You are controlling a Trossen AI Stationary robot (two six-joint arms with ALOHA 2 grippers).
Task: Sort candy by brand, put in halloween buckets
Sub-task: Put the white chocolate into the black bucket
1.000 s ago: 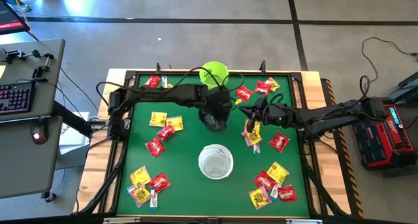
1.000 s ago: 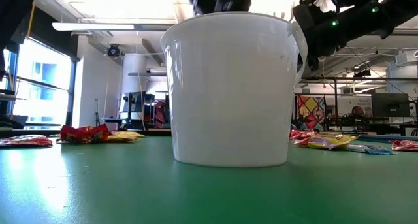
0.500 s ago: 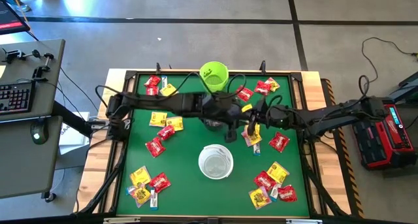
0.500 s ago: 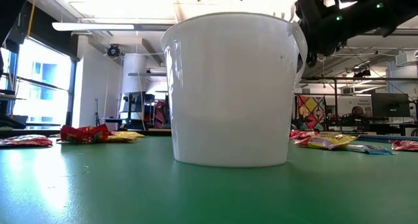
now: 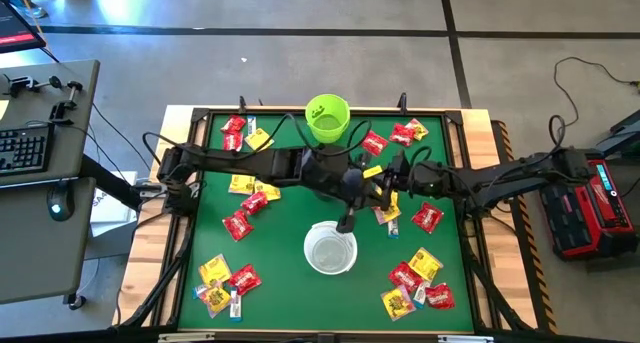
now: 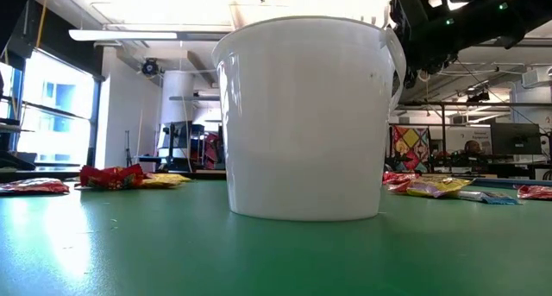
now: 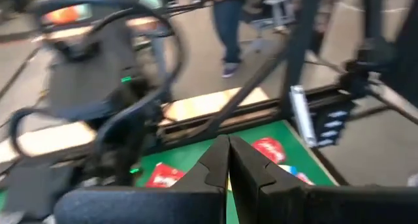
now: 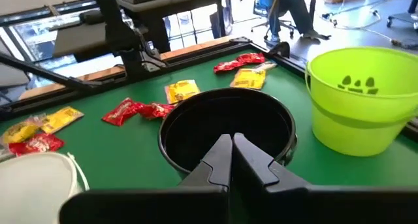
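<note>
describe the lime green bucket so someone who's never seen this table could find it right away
Start at the green table and go to its far edge, midway along it. The green bucket stands there upright and open, beyond the black bucket. It is the only lime one, with a dark face mark on its side; the white bucket is nearer the front.

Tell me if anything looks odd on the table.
Nothing stands out. The green bucket, black bucket and white bucket all stand upright, and the candy lies loose on the mat in scattered clusters, none yet visible in the black one.
</note>
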